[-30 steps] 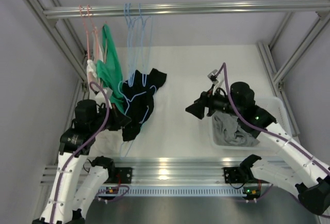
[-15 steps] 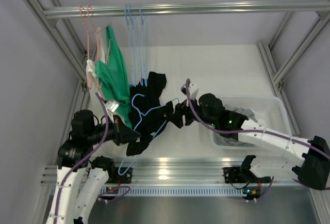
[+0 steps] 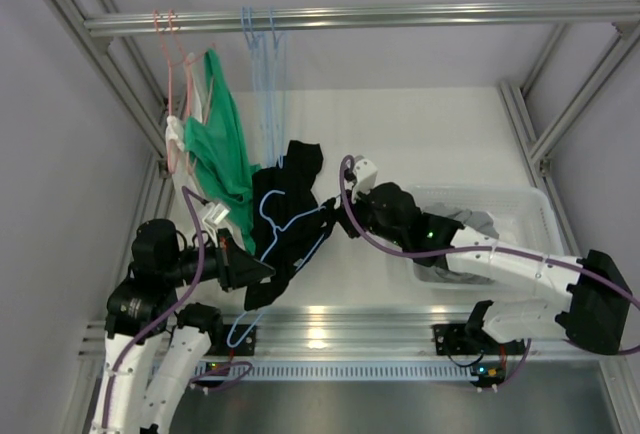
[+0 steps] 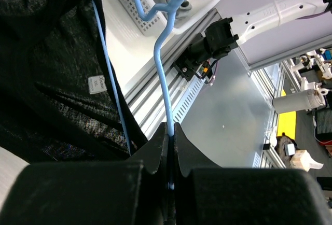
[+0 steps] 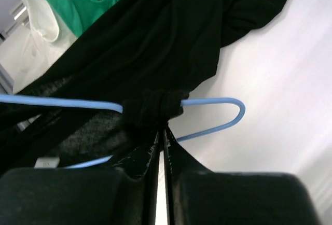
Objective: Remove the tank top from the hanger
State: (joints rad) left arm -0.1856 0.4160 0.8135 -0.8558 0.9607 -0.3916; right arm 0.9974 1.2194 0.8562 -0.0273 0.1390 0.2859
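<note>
Sitting on the white worktop [image 3: 440,124], a perforated plastic bin [image 3: 535,199] held crumpled grey cloth [image 3: 474,224]. The thin black knit tank top [image 5: 155,43] hung draped on a slim blue wire hanger [image 4: 160,80] between my arms. My left jaws pinched the hanger's wire; my right jaws clamped the top's bunched strap.

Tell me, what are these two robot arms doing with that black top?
They are working to get a black tank top off a blue hanger. The left gripper is clamped on the hanger's wire. The right gripper has pinched the top's bunched strap where it wraps the hanger's shoulder. The top is not off yet: it hangs draped over the wire between the two arms.
</note>
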